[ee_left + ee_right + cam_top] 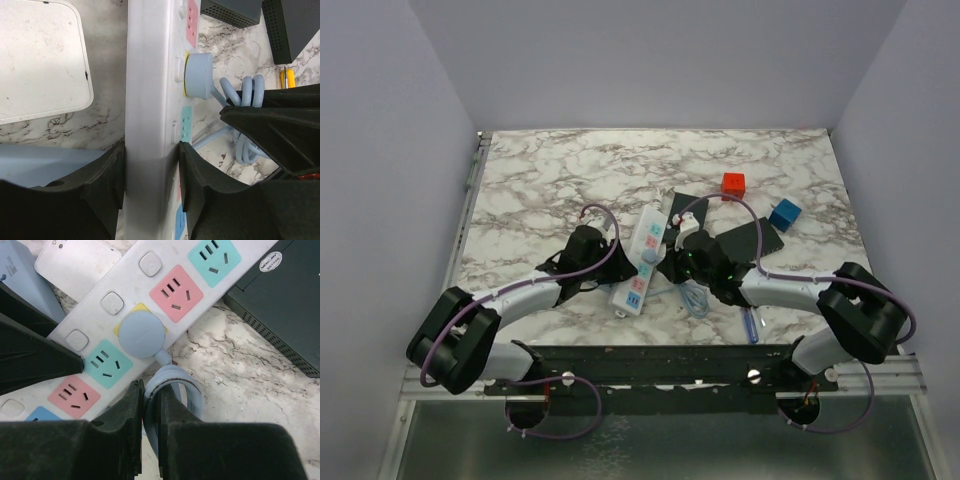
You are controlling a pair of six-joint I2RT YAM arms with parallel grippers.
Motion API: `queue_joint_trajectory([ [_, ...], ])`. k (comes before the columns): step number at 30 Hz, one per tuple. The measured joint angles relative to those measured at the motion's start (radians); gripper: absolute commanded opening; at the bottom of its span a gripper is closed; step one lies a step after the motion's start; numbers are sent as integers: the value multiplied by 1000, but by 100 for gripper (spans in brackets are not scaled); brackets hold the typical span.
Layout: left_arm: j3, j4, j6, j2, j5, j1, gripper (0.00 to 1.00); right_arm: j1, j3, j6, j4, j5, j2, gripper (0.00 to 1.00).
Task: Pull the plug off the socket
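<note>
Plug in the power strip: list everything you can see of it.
The plug is a round, light-blue, matte plastic-looking disc, seated on a yellow panel of the white socket, between a pink and a green outlet. A matching cable leaves its rim and loops into the right gripper, whose fingers pinch it. Nothing grips the plug body.

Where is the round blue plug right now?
In the right wrist view, the plug sits in the yellow panel of the socket, between a pink outlet and a green outlet, just above the right gripper pinching its cable.
</note>
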Motion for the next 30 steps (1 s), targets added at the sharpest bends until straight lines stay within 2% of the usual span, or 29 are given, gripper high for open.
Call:
queue_joint_trajectory([
  [6,8,-13,2,0,-7,0,0,2,21,5,-47,38,1,0],
  [8,8,-16,2,-3,-10,-1,0,6,58,17,-115,84,4,6],
  [9,8,-18,3,-6,-12,-2,0,7,77,23,-150,105,5,13],
  [10,8,-20,5,-9,-13,-2,0,7,94,26,-183,126,5,25],
  [12,9,-26,6,-16,-16,-5,0,8,120,32,-237,154,5,60],
  [13,9,-30,11,-19,-18,-6,0,8,129,34,-263,163,5,69],
  [15,10,-34,16,-19,-21,-6,0,8,133,45,-311,169,-5,77],
  [19,11,-37,20,-20,-21,-6,0,8,133,56,-406,162,-59,79],
  [26,11,-43,34,-26,-21,-6,0,8,135,9,-417,44,-232,70],
  [30,13,-45,40,-26,-21,-6,0,8,192,-65,-389,-18,-181,70],
])
